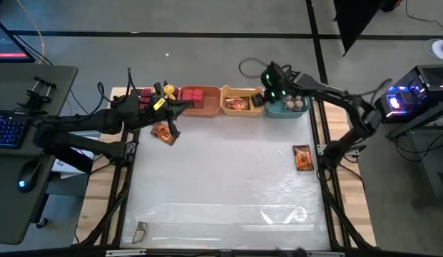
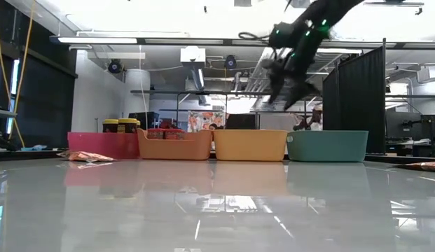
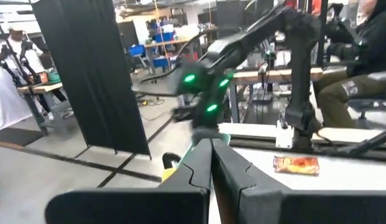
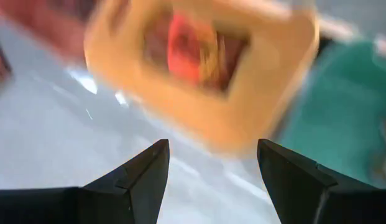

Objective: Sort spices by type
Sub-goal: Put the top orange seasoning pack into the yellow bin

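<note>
Two foil packets are loose in the high view, one near-right (image 1: 302,158), one far-left (image 1: 163,133) by the shut left gripper (image 1: 184,106); right gripper (image 1: 262,95) hovers w/ jaws apart, empty, over the yellow bin (image 1: 239,111). Low view: it's (image 2: 290,85) well above the bins, so lift clear, then drop straight onto the near-right packet. R wrist view: fingers (image 4: 142,175) spread, bin (image 4: 205,127) below; pinch the packet flat, edge-on.

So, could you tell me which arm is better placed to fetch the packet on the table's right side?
Probably the right: its gripper is open and empty above the bins, on the same side as that packet. The left gripper is shut, far across the table.
</note>
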